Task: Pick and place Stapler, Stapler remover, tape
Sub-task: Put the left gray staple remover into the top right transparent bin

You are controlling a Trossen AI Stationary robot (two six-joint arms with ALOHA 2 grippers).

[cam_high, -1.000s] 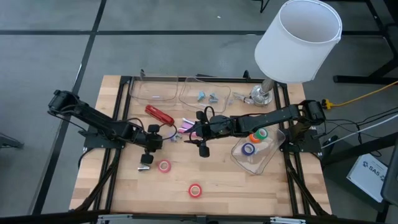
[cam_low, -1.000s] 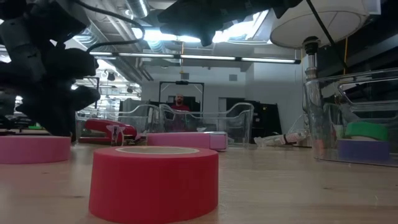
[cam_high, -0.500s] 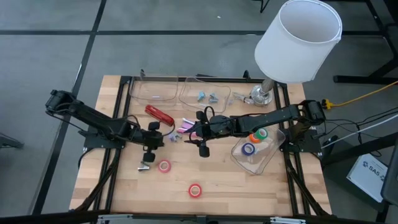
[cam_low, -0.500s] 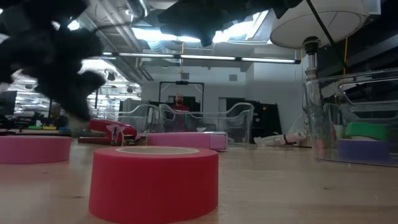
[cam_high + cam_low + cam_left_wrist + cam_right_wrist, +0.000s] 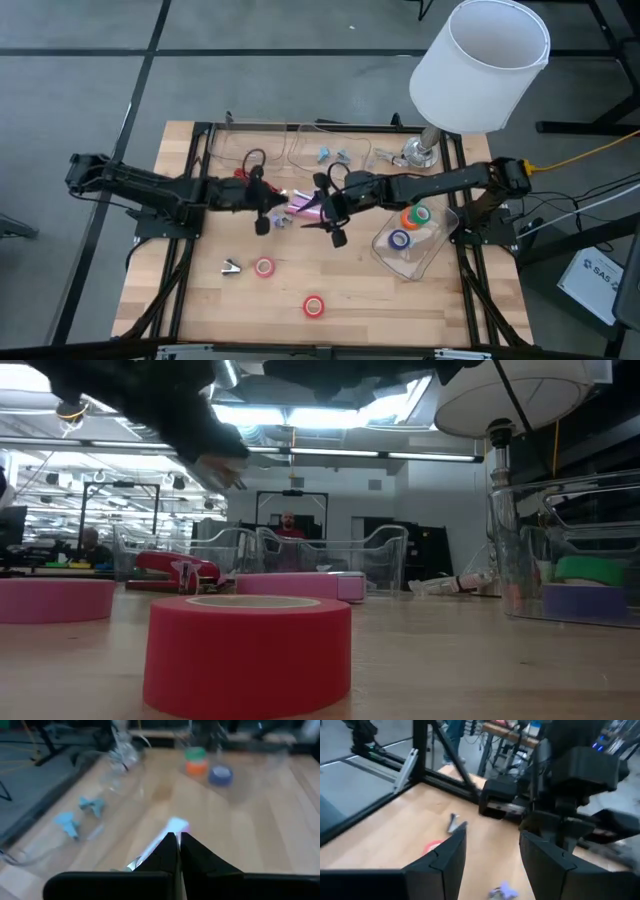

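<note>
Tape rolls were split between two spots: a pink one (image 5: 264,266) and a red one (image 5: 314,306) sat on the bare wooden worktop (image 5: 360,300) toward the near edge, well apart from each other, while a green roll (image 5: 421,213), an orange roll (image 5: 409,222) and a blue-purple roll (image 5: 401,240) were inside the clear bin (image 5: 425,258) on the right side. In the low view the red roll (image 5: 247,654) filled the foreground, with the pink one (image 5: 55,600) off to its side.

The red stapler (image 5: 240,176) lay near the back of the worktop, mostly covered by the left arm. A small silvery stapler remover (image 5: 231,266) sat just beside the pink roll, and a couple of bluish ones (image 5: 322,155) were in a clear tray (image 5: 330,150) at the back. A pink-purple object (image 5: 300,204) lay in the middle between the two arms; couldn't tell what it was.

The left end effector (image 5: 262,224) hung over the middle of the worktop with its fingers (image 5: 170,851) pressed together and nothing between them, right by that pink-purple thing. The right end effector (image 5: 337,238) was just across from it, fingers (image 5: 451,851) partly open and empty, above the boards.

A white lamp (image 5: 478,66) stood at the back right corner. A person (image 5: 288,526) showed in the room far behind the worktop.
</note>
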